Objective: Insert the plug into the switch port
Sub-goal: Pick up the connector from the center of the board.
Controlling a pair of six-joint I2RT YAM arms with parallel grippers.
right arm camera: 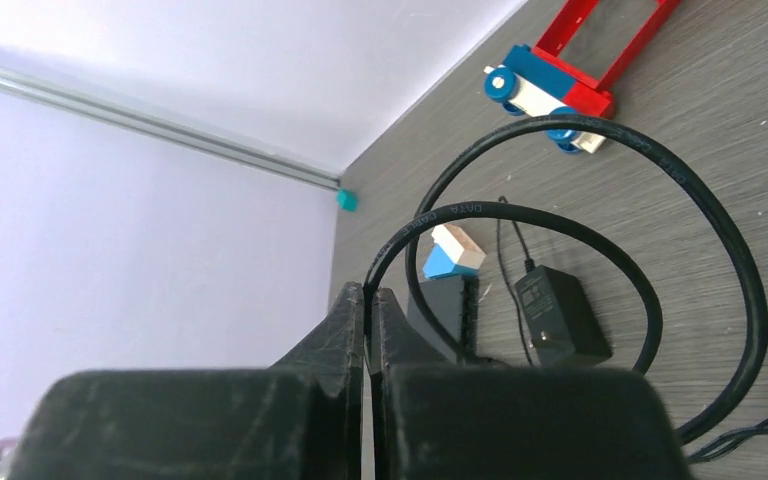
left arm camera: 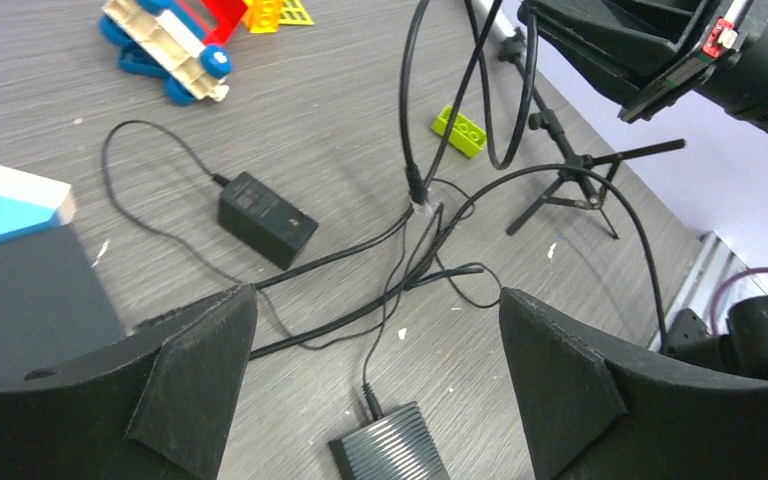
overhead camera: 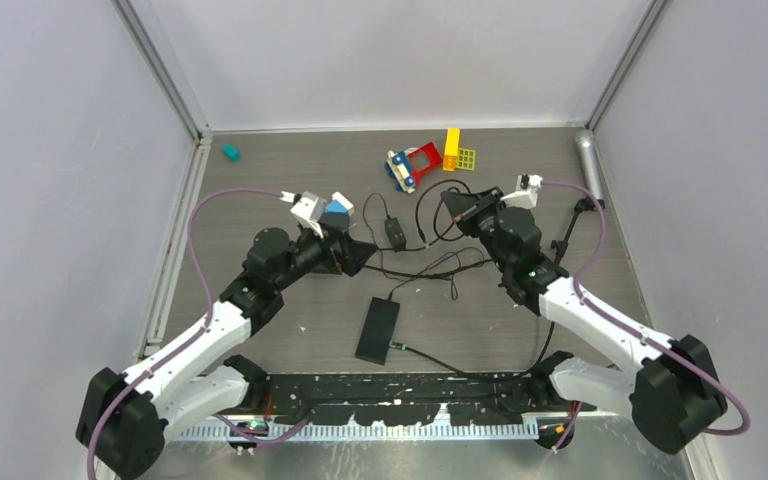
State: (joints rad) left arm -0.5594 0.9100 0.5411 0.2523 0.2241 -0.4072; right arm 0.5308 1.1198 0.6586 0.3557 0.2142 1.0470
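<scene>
- Guiding the clear-tipped plug (left arm camera: 424, 208) of the thick black cable (right arm camera: 480, 209) into a port calls for a better hold first. The right gripper (right arm camera: 368, 298) has its fingers pressed together on that cable well back from the end. The plug therefore dangles loose, just right of the small black adapter brick (overhead camera: 396, 234).
- The left gripper (left arm camera: 380, 375), left of the adapter, is spread wide with nothing between its fingers. It looks best placed to pinch the cable just behind the plug and square it up.
- The switch is probably the dark grey box (left arm camera: 30, 290) left of the adapter, just in front of a blue-and-white block (overhead camera: 335, 208). Its ports are too small to make out.
- A flat black ribbed box (overhead camera: 377, 330) lies nearer the arm bases than the adapter, with a lead already in it.
- Thin black wires (left arm camera: 340, 255) cross right beside the adapter and could snag the plug.
- A red, blue and white toy car (overhead camera: 412, 165) sits beyond the adapter.
- A small black tripod (left arm camera: 570, 180) stands off to the adapter's right.
</scene>
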